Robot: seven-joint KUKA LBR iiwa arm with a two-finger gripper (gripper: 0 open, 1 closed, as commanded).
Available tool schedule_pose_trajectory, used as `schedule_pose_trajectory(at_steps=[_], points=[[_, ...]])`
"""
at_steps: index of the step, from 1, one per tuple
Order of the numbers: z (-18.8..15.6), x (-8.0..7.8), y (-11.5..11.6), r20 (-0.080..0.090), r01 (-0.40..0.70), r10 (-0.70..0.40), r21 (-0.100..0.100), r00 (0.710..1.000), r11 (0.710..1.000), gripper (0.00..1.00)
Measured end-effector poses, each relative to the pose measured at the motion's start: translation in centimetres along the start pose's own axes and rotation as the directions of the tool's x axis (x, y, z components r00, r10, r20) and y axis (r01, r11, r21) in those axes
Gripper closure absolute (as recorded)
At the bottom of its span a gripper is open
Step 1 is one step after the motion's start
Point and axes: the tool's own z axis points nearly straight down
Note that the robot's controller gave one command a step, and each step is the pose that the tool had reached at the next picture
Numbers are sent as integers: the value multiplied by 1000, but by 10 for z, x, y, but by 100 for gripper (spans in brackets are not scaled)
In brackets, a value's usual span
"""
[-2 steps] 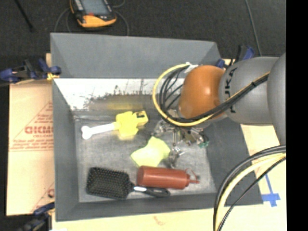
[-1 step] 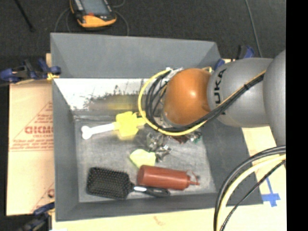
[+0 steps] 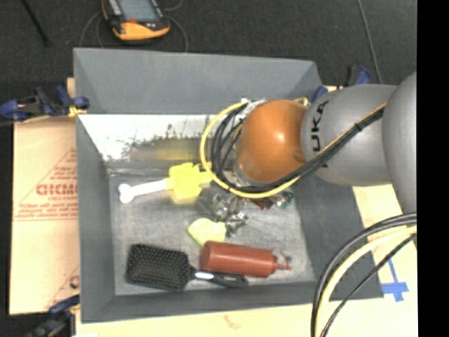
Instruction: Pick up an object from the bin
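Observation:
My gripper reaches down into the middle of the bin from under the orange cover, its metal fingers low over the floor. Just below and left of the fingertips lies a small pale yellow-green piece, close to or touching them. A red-brown bottle lies on its side just in front of the gripper. To the upper left rests a yellow scrubber with a white handle.
A black hairbrush lies at the bin's front left, its handle running under the bottle. A small green item peeks out at the right beneath the arm. The arm and its cables cover the bin's right rear.

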Motion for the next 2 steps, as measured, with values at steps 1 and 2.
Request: schedule_pose_trajectory(at_steps=[1,2], points=[[-116,-10,3,-3,-57,57,-8,998,998,100],[-116,-10,3,-3,-58,58,-9,998,998,100]])
